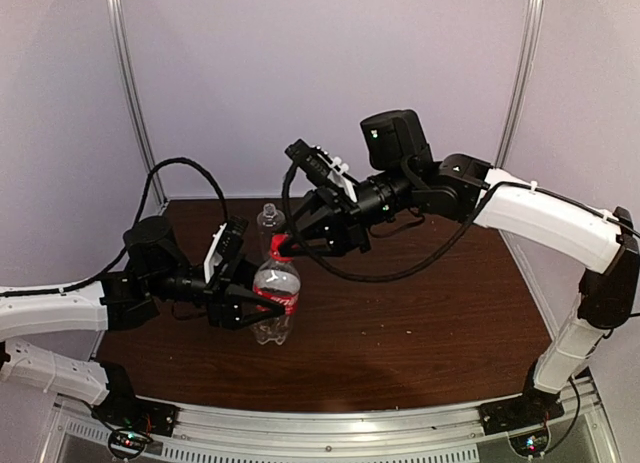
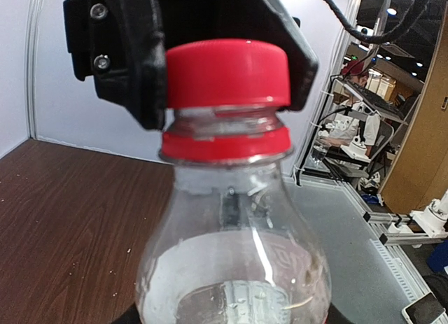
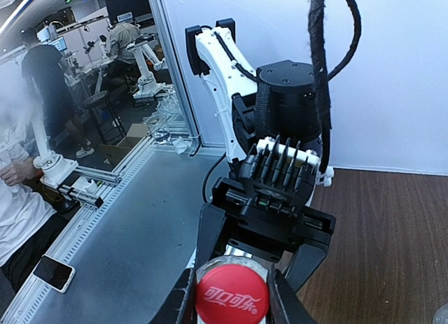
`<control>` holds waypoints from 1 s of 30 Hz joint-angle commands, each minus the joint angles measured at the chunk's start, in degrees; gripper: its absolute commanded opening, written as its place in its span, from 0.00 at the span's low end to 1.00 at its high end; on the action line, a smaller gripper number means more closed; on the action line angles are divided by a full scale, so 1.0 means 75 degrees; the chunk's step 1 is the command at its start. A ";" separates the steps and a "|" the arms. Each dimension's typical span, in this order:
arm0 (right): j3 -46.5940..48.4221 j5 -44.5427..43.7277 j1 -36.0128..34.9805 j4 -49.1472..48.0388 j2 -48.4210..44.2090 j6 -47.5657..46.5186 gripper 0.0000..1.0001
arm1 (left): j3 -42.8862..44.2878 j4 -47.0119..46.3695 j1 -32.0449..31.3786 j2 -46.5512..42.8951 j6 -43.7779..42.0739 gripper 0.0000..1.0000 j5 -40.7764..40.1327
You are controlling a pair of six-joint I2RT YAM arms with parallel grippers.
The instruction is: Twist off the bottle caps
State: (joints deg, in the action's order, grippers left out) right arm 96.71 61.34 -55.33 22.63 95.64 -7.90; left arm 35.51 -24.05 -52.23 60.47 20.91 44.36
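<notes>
The left gripper (image 1: 252,305) reaches in from the left side of the brown table (image 1: 420,313). Its jaws are clamped on the body of the red-label bottle (image 1: 278,313), which stands upright. Just behind it stands the plain bottle (image 1: 268,219), touched by neither arm (its top has no cap). The red cap (image 1: 280,247) sits on the neck of the red-label bottle, directly between the jaws of the right gripper (image 1: 288,245). That gripper comes down from the right and is closed tight on the cap. In the left wrist view, black fingers (image 2: 133,58) flank the cap (image 2: 227,72) on both sides. The right wrist view shows the cap's printed top (image 3: 231,299) pinched between the fingertips (image 3: 183,303).
</notes>
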 commanded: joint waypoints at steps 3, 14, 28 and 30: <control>-0.0398 -0.0211 0.0135 -0.0063 -0.0131 -0.0140 0.22 | 0.0117 -0.1096 -0.0035 0.0037 0.0101 0.30 0.0365; -0.0755 -0.0538 0.0135 -0.0517 -0.0361 0.0365 0.40 | 0.0082 -0.0847 -0.0043 0.0024 -0.0087 0.30 -0.0139; -0.1244 -0.1499 0.0135 -0.0773 -0.1041 0.1023 0.64 | 0.0233 -0.0068 -0.0044 -0.0113 -0.0462 0.30 -0.1501; -0.1266 -0.1938 0.0129 -0.0871 -0.1170 0.1471 0.68 | 0.0314 0.0205 -0.0038 -0.0115 -0.0559 0.30 -0.1854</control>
State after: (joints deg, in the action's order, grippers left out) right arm 87.74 53.95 -54.59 18.44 90.85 -2.04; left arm 35.33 -24.40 -52.25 60.69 19.27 36.86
